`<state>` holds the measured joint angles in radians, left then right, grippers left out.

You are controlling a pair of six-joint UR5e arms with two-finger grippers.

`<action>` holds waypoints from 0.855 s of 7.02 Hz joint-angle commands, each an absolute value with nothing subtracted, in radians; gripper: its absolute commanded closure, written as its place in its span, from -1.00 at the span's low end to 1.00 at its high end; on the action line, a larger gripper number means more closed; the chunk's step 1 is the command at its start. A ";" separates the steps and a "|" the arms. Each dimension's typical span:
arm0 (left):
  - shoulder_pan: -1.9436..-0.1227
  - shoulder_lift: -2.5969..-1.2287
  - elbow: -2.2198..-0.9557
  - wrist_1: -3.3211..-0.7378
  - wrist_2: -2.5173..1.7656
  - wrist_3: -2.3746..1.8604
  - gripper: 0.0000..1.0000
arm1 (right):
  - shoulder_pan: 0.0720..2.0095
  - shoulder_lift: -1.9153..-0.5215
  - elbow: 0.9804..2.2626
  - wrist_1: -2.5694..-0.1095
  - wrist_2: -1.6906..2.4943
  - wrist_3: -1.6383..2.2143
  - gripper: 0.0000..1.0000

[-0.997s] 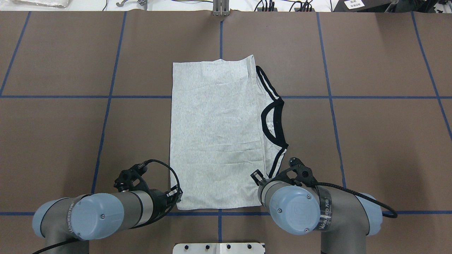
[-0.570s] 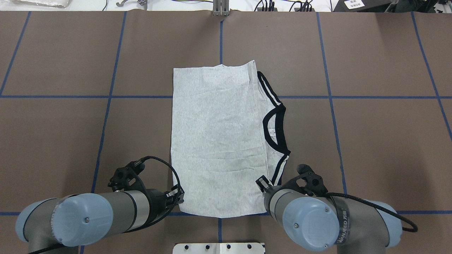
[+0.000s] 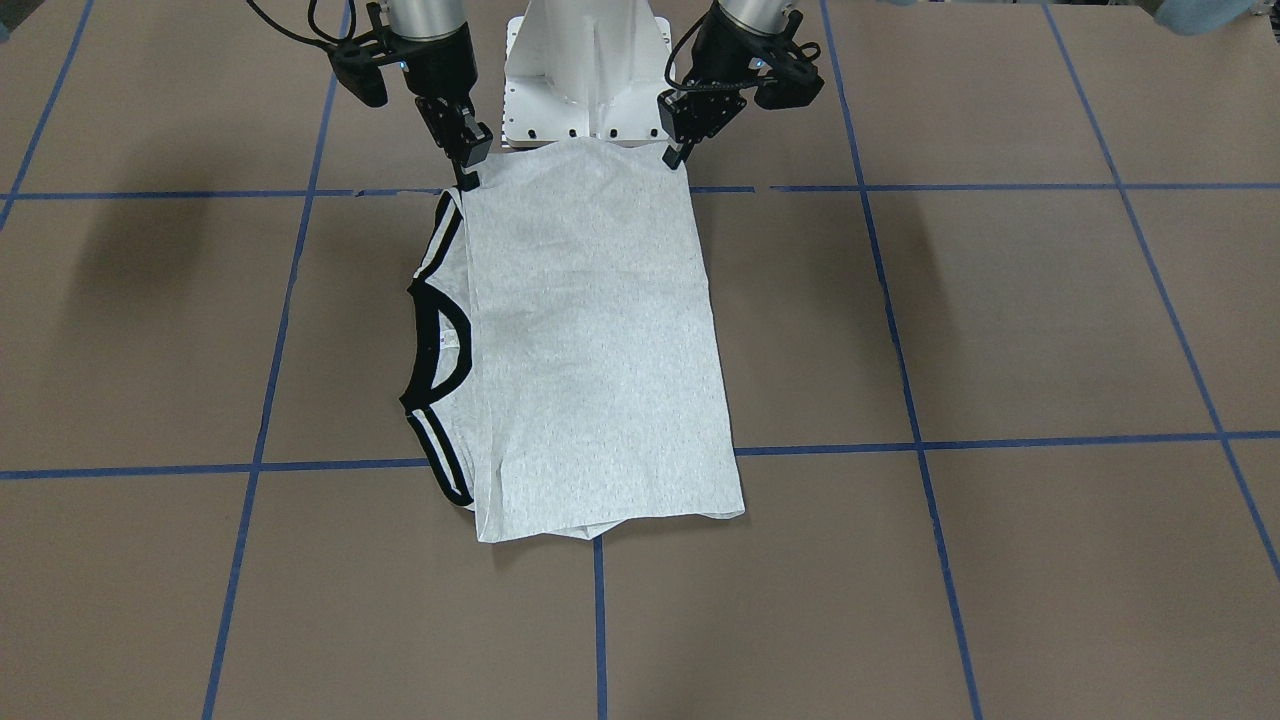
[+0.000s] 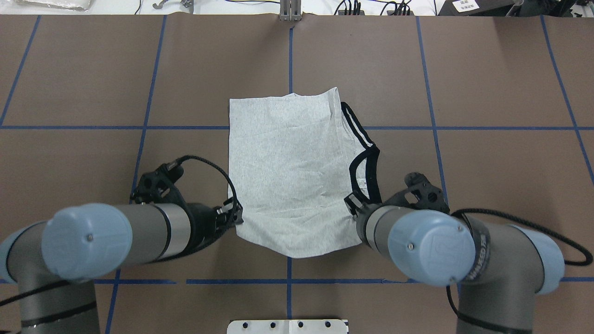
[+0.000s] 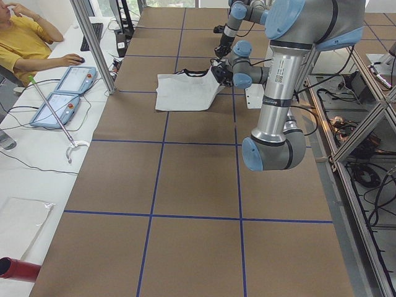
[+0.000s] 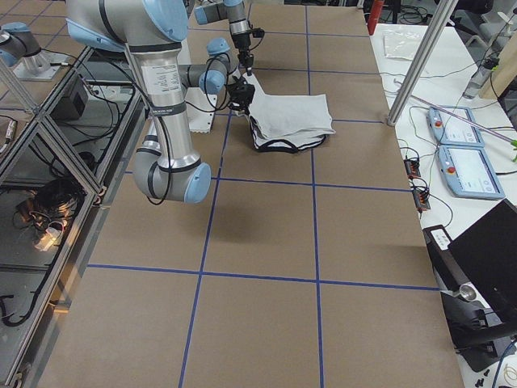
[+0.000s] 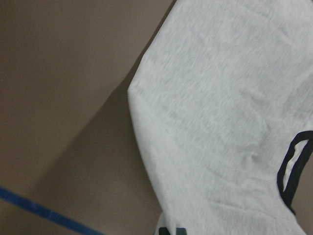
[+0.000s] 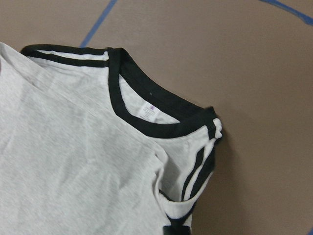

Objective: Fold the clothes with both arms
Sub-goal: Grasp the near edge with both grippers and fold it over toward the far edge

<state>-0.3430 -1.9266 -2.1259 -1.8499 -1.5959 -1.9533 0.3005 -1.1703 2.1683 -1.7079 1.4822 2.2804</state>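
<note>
My left claw (image 4: 235,217) and right claw (image 4: 351,207) each pinch a near corner of the shirt (image 4: 287,162). That edge is raised and the rest lies folded on the table (image 4: 487,162), with the collar (image 8: 171,130) beside the right claw.

Up they come: the left gripper (image 4: 234,217) and right gripper (image 4: 351,206) have hoisted the shirt (image 4: 287,171) by its near corners and carried them forward, the side edge now sagging between them, far edge dragged slightly closer.
</note>
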 commanded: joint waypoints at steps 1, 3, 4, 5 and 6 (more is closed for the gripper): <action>-0.521 -1.995 -2.025 -1.851 -1.660 -1.812 1.00 | 0.484 -1.027 1.998 -1.706 1.593 2.153 1.00; -0.587 -2.064 -1.886 -1.867 -1.666 -1.741 1.00 | 0.580 -0.944 1.862 -1.701 1.667 2.035 1.00; -0.604 -2.089 -1.814 -1.917 -1.666 -1.741 1.00 | 0.603 -0.883 1.765 -1.701 1.669 2.004 1.00; -0.612 -2.103 -1.725 -2.013 -1.666 -1.740 1.00 | 0.621 -0.855 1.703 -1.686 1.670 1.967 1.00; -0.635 -2.138 -1.627 -2.076 -1.666 -1.740 1.00 | 0.647 -0.850 1.631 -1.602 1.695 1.957 1.00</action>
<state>-0.6112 -2.1018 -1.7418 -1.9917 -1.6657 -1.7417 0.6162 -0.8713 1.7215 -1.6727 1.6737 1.9825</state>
